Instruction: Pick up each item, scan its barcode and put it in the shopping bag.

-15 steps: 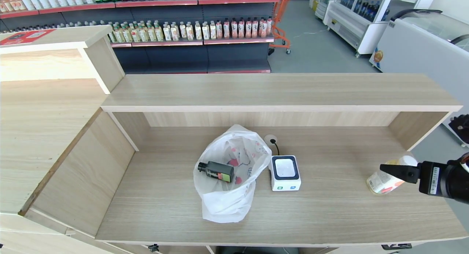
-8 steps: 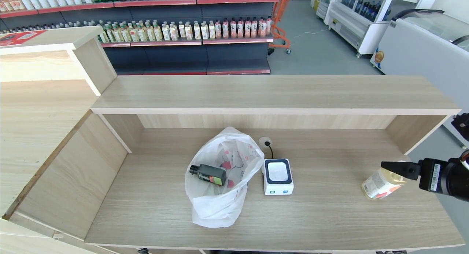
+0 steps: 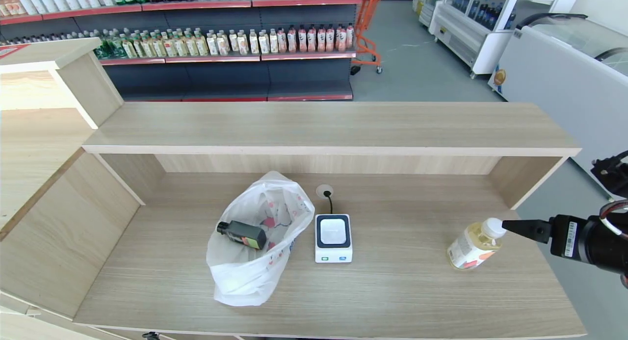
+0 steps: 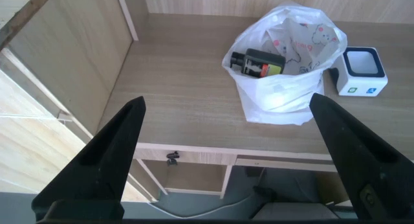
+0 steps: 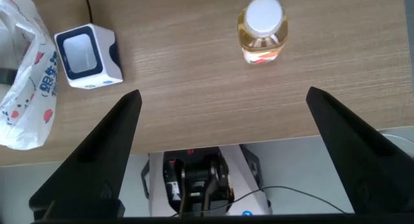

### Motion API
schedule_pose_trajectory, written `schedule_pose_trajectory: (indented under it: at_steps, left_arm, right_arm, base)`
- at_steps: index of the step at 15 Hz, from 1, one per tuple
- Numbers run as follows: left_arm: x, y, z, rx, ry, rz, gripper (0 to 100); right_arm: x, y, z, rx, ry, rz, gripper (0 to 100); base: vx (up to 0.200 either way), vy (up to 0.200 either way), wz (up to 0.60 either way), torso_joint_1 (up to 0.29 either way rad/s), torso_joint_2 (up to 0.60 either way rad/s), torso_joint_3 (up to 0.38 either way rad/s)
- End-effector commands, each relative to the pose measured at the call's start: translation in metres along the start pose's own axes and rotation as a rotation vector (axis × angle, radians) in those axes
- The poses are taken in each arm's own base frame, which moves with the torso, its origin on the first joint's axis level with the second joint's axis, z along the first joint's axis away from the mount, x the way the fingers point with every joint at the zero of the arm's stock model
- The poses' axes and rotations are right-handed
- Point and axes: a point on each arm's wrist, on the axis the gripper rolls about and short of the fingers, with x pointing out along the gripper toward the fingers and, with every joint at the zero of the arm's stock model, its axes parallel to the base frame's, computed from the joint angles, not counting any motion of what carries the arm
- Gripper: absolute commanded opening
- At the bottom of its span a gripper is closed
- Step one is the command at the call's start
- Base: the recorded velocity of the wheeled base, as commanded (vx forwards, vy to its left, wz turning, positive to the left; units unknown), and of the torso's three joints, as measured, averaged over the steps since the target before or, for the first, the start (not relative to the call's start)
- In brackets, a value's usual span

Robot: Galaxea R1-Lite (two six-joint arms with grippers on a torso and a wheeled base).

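**Both jaws wide, nothing held**

The right gripper [image 5: 223,93] has its jaws spread wide and bare. In the head view, its black fingertip lies just beside the white cap of the clear plastic bottle of yellow liquid [image 3: 473,244], which stands at the right of the pale wooden counter [image 3: 392,286]. The left gripper [image 4: 228,100] gapes too, holding nothing. Centre frame is a white square scanner [image 3: 333,237]. Left of it, a white printed shopping bag [image 3: 255,266] holds a dark green-labelled bottle [image 3: 243,233].
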Motion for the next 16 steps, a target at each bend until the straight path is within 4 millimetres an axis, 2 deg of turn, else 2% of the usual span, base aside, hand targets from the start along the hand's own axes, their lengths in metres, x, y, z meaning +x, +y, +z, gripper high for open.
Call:
schedule_pose_trajectory:
  at_steps: [1, 3, 6, 9, 12, 15, 16]
  left_arm:
    - [0.000, 0.000, 0.000, 0.001, 0.000, 0.000, 100]
    - [0.000, 0.000, 0.000, 0.001, 0.000, 0.000, 100]
    - [0.000, 0.000, 0.000, 0.008, -0.002, -0.002, 100]
    - [0.000, 0.000, 0.000, 0.009, 0.000, -0.002, 100]
    - [0.000, 0.000, 0.000, 0.009, 0.000, -0.002, 100]
    - [0.000, 0.000, 0.000, 0.009, 0.000, -0.002, 100]
    - [0.000, 0.000, 0.000, 0.009, 0.000, -0.002, 100]
  right_arm:
    - [0.005, -0.001, -0.003, 0.009, 0.026, -0.011, 100]
    - [0.006, -0.004, -0.012, 0.011, 0.057, -0.027, 100]
    - [0.010, -0.008, -0.029, -0.035, 0.116, -0.053, 100]
    - [0.028, -0.016, -0.042, -0.187, 0.185, -0.245, 100]
    - [0.042, -0.018, -0.046, -0.240, 0.197, -0.359, 100]
    - [0.068, -0.022, -0.064, -0.256, 0.174, -0.391, 100]
    - [0.086, -0.021, -0.072, -0.223, 0.141, -0.351, 100]
  base:
    - [0.000, -0.200, 0.00, -0.002, 0.00, 0.007]
    - [0.000, -0.200, 0.00, 0.002, 0.00, 0.005]
    - [0.000, 0.000, 0.00, 0.000, 0.00, 0.000]
    - [0.000, 0.000, 0.00, 0.000, 0.00, 0.000]
    - [0.000, 0.000, 0.00, 0.000, 0.00, 0.000]
    - [0.000, 0.000, 0.00, 0.000, 0.00, 0.000]
    - [0.000, 0.000, 0.00, 0.000, 0.00, 0.000]
